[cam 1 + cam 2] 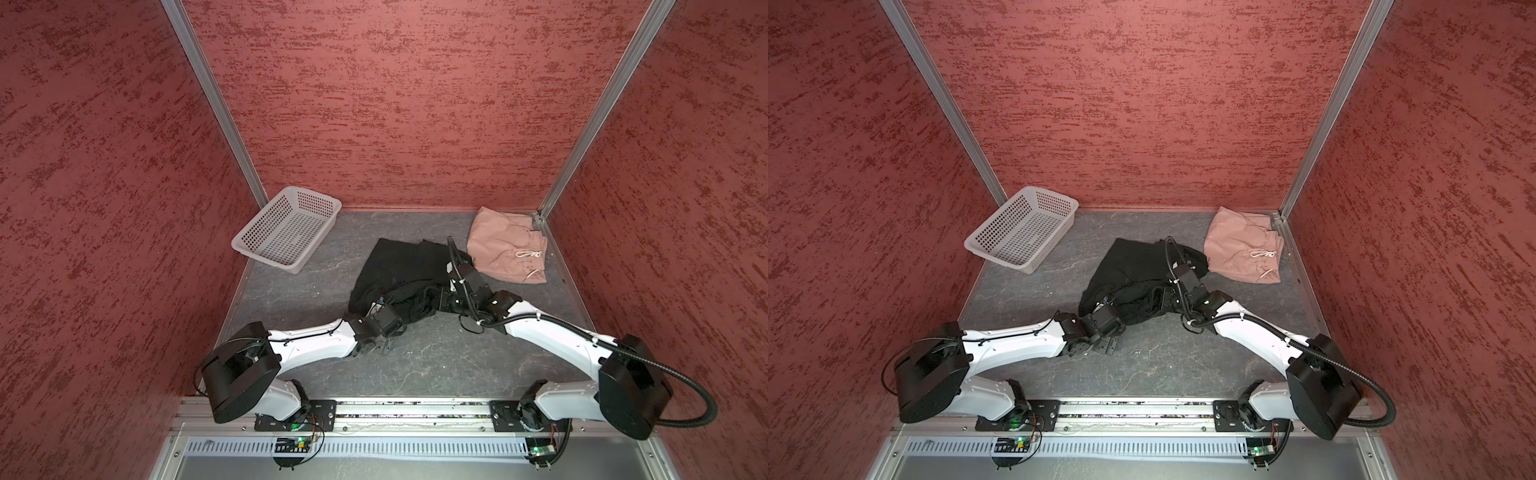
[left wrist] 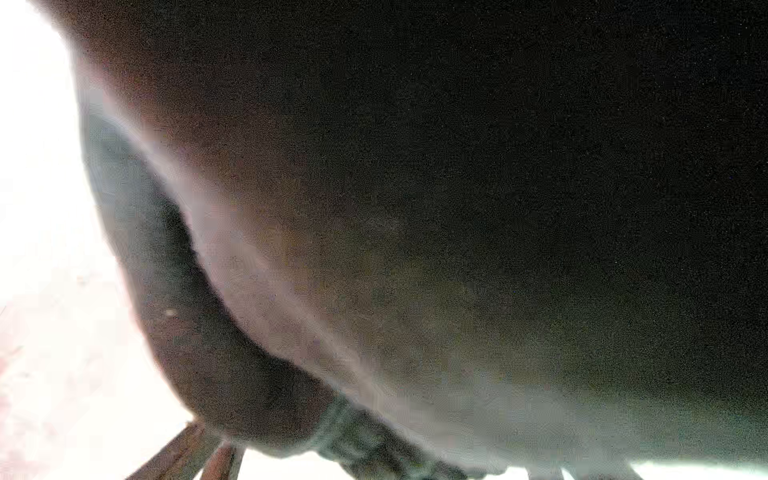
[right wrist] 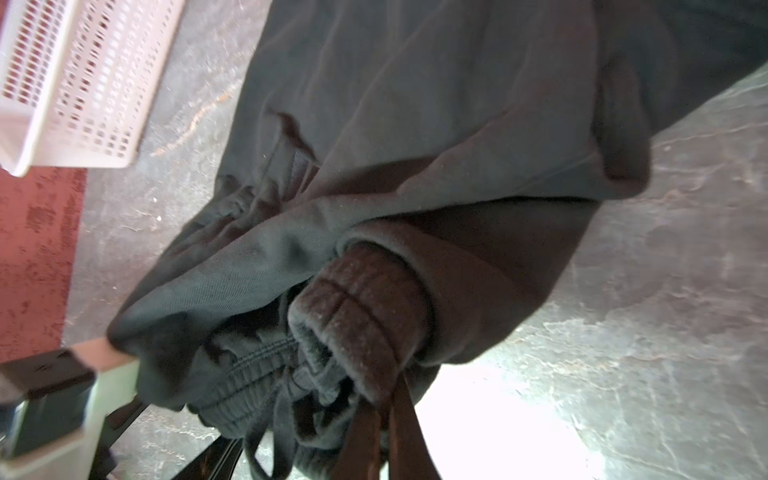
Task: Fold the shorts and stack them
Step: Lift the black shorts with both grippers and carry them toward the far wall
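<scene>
Pink shorts (image 1: pixel 505 245) are lying folded, far from the basket (image 1: pixel 266 258); black shorts (image 1: pixel 399 266) are awaiting folding and stacking, right end effector (image 3: pixel 382 411) pinching their waistband, left end effector (image 1: pixel 371 308) gaping wide.

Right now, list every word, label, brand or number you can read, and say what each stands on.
None can be read.
black shorts: no logo or tag shows in any view.
pink shorts: plain cloth, no print.
white basket: only holes, no lettering.
circuit boards by the rail: any print too small to read.
</scene>
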Controlling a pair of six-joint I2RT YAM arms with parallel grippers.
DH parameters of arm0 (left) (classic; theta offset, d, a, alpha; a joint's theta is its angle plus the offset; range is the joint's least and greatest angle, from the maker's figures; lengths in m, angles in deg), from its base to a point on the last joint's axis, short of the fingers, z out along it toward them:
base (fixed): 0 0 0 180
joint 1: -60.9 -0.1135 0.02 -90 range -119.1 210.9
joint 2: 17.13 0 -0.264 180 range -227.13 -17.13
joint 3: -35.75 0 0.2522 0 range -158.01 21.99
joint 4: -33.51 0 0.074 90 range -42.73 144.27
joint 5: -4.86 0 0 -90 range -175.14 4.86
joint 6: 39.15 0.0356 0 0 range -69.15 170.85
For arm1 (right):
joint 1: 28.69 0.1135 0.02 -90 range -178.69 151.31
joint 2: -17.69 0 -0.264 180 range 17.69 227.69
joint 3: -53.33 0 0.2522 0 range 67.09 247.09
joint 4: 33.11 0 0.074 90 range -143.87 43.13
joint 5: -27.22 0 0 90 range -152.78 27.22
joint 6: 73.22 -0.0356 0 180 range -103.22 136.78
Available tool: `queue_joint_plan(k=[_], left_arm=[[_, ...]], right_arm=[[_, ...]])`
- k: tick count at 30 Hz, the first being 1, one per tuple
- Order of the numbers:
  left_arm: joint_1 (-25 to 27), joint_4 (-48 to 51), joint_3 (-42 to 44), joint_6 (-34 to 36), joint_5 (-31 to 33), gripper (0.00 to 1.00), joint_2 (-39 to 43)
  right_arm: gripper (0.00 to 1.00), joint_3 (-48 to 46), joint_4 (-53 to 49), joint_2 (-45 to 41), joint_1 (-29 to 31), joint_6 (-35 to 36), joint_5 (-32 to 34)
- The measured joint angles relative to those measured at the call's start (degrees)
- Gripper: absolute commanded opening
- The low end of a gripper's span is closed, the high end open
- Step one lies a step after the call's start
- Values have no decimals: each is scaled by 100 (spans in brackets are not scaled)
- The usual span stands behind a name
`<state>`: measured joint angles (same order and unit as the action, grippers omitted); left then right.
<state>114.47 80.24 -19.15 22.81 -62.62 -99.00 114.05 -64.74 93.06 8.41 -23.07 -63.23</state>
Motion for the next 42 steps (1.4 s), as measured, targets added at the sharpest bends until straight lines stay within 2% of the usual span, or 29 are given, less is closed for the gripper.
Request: queue_joint_plan(k=[2, 11, 13, 20, 23, 25, 29, 31, 32, 37, 42], left_arm=[[-116, 52, -35, -2, -17, 91, -37], [-413, 216, -208, 179, -214, 53, -35], [-535, 243, -238, 201, -328, 52, 22], [-857, 308, -260, 236, -581, 71, 177], [-861, 385, -321, 282, -590, 70, 170], [-861, 433, -415, 317, -588, 58, 166], [-892, 603, -645, 345, -575, 19, 166], [-979, 787, -785, 332, -584, 3, 166], [-1045, 909, -887, 343, -597, 0, 166], [-1325, 1438, -1563, 474, -782, 0, 210], [-1624, 2573, -3241, 1005, -1091, 0, 201]], right_arm=[[0, -15, -2, -111, -55, 4, -4], [0, -166, -118, -382, -203, 111, -31], [0, -195, -157, -435, -225, 133, -31], [0, -203, -192, -610, -310, 238, -35], [0, -203, -205, -673, -319, 275, -35], [0, -203, -227, -704, -321, 295, -35], [0, -203, -404, -767, -328, 389, -22], [0, -203, -577, -855, -374, 459, -20], [0, -203, -651, -929, -420, 490, -24], [0, -68, -1073, -1346, -688, 745, -44], [0, 1078, -1926, -1178, -874, 1248, -7]])
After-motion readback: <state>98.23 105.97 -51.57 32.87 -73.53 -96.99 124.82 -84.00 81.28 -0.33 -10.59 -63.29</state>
